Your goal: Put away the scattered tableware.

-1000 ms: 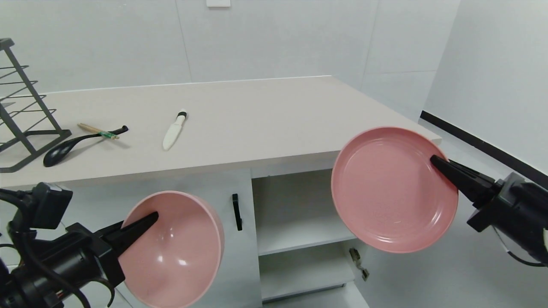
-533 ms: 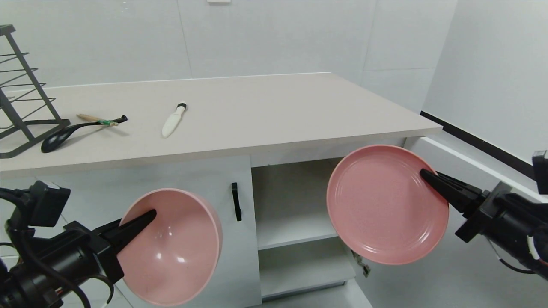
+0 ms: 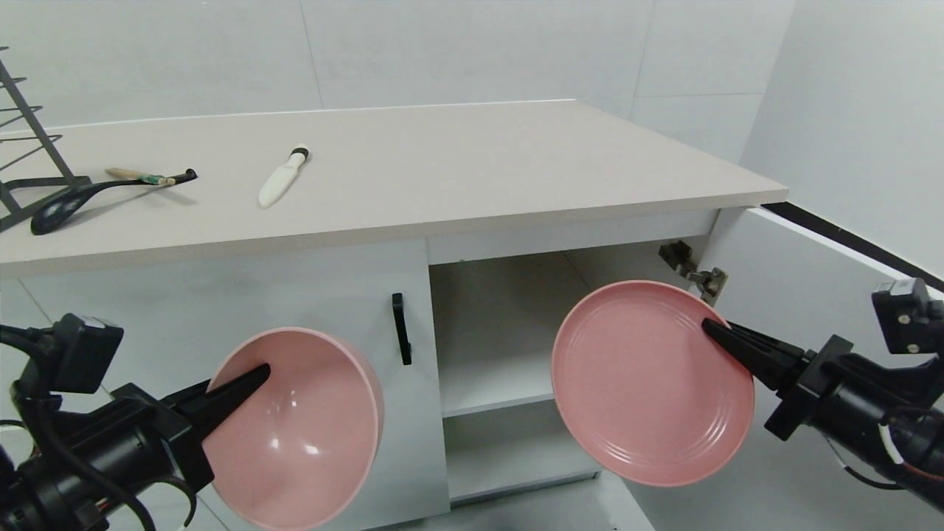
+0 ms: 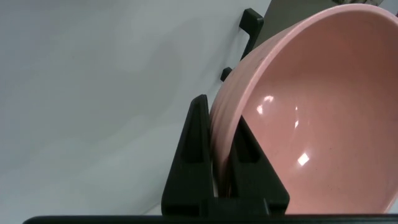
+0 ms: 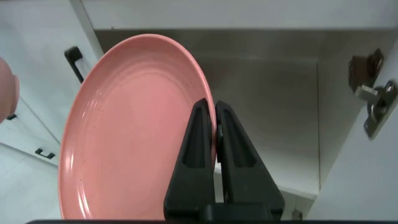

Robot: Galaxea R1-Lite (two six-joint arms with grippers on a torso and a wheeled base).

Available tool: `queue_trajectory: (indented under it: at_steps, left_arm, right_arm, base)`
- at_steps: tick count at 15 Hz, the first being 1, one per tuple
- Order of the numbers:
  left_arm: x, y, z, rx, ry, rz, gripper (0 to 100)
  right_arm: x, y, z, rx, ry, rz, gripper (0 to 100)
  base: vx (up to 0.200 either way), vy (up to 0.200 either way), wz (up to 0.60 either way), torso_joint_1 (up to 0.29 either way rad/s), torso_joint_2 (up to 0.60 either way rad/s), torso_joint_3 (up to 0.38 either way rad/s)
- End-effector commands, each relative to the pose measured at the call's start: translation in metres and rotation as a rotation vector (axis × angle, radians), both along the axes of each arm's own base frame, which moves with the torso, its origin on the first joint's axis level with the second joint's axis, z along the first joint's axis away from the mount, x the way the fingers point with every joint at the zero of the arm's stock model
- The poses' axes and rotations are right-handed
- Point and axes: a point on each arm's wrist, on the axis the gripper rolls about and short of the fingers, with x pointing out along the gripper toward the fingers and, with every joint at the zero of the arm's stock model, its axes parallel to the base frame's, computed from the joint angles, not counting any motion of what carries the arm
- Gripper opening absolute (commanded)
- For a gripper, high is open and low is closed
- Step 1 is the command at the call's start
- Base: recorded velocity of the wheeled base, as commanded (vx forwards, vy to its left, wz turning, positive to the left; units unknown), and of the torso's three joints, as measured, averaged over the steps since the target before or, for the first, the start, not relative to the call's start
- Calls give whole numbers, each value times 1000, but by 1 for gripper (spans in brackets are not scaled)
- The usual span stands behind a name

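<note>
My left gripper point(image 3: 251, 376) is shut on the rim of a pink bowl point(image 3: 306, 435), held on edge low in front of the closed cabinet door point(image 3: 221, 310); the left wrist view has its fingers point(image 4: 199, 134) pinching the pink bowl point(image 4: 311, 106) at the rim. My right gripper point(image 3: 712, 332) is shut on the rim of a pink plate point(image 3: 641, 383), held on edge before the open cabinet compartment point(image 3: 501, 324). The right wrist view gives the pink plate point(image 5: 130, 124) facing the shelf. On the counter lie a black ladle point(image 3: 81, 195), chopsticks point(image 3: 136, 175) and a white knife point(image 3: 280, 181).
A dark wire rack point(image 3: 18, 155) stands at the counter's far left. The cabinet's right door point(image 3: 804, 258) is swung open beside my right arm, its hinge point(image 3: 693, 269) visible. A white shelf point(image 3: 494, 383) divides the open compartment. A black handle point(image 3: 399, 338) sits on the closed door.
The head view has dropped, so the counter sits higher in the picture. My right gripper has lowered the pink plate toward the open compartment. The left gripper and bowl kept their place.
</note>
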Motion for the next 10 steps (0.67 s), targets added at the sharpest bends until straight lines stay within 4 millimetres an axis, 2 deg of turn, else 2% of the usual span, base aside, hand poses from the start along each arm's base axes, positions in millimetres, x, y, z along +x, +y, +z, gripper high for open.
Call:
queue_trajectory:
  at_steps: [1,10]
  left_arm:
    - [0,0,-1,0,5,0,0]
    - [1,0,-1,2,9,1,0]
  right_arm:
    - [1,1,-10,-17,51,2,0]
    - [2,14,-30,-52,154,57,0]
  base:
    - [0,0,0,0,0,0]
    - [0,0,0,0,0,0]
